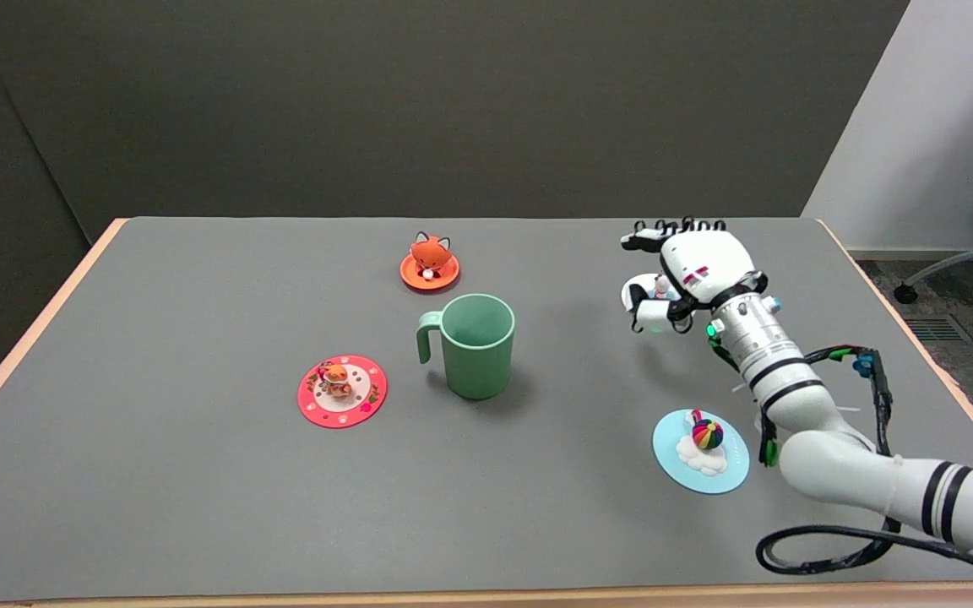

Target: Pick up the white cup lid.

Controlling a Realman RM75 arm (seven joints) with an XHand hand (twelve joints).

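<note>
Four lids and one cup sit in front of you on the grey matte surface with its pale wooden edge. Your right robot hand is at the far right of that surface, palm turned away from the camera, its fingers open beside the white round cup lid. Only a sliver of the lid's rim and a small figure on top show between the fingers, and you cannot tell from this angle whether the lid rests on the surface or is raised off it.

Your white arm with black bands reaches in from the lower right, a black cable looping beside it. Just beside the forearm, on the near side, lies the light blue round lid with a rainbow ball on a white cloud. The pale green plastic mug stands upright near the middle, handle pointing left. Behind it sits the orange round lid topped with a fox figure, and to the mug's left, a little nearer you, lies the red and white round lid carrying a small animal figure.
</note>
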